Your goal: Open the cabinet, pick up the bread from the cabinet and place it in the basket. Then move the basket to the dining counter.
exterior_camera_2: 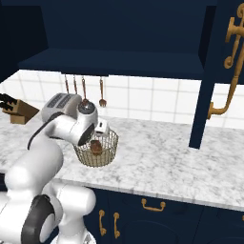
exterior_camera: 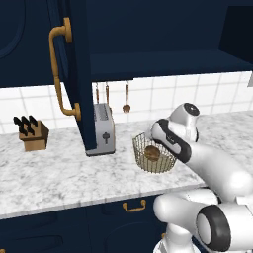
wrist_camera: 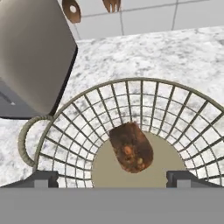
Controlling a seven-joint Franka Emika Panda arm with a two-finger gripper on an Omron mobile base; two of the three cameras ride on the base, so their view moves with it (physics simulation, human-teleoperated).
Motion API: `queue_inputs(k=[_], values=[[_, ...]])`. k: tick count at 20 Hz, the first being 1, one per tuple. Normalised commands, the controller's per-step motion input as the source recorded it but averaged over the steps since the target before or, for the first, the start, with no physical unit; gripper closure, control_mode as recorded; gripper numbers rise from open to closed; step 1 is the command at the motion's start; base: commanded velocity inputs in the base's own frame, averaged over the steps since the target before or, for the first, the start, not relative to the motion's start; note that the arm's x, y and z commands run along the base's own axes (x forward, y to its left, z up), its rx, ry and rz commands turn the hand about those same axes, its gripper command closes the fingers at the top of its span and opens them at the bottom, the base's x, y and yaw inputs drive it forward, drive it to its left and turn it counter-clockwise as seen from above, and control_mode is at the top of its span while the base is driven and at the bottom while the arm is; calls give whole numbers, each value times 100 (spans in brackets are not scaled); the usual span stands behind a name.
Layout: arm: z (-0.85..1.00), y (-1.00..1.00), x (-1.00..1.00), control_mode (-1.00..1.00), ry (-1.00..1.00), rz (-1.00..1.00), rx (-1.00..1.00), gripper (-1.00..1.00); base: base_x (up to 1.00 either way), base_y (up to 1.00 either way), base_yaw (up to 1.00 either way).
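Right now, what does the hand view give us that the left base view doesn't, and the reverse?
Hand view alone: the basket's flat solid bottom from above, with the bread lying on it between the open gripper's fingertips, which stand apart from it.

Left base view alone: the knife block at the left of the counter, the open cabinet door with its brass handle, and a drawer pull below the counter edge.

Both: basket, bread inside it, toaster beside the basket, hanging utensils, marbled counter, tiled wall.
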Motion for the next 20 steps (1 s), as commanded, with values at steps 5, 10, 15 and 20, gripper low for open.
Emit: queue_inputs(k=[5,10,15,20], values=[[6,39,-78,-100,0,6,-19,-100,0,0,0],[0,15,-7,-100,1,9,-19,-100,0,0,0],[-6,8,23,-100,4,14,-22,-100,0,0,0],[-34,5,54,-100,13,11,-17,-100,0,0,0]])
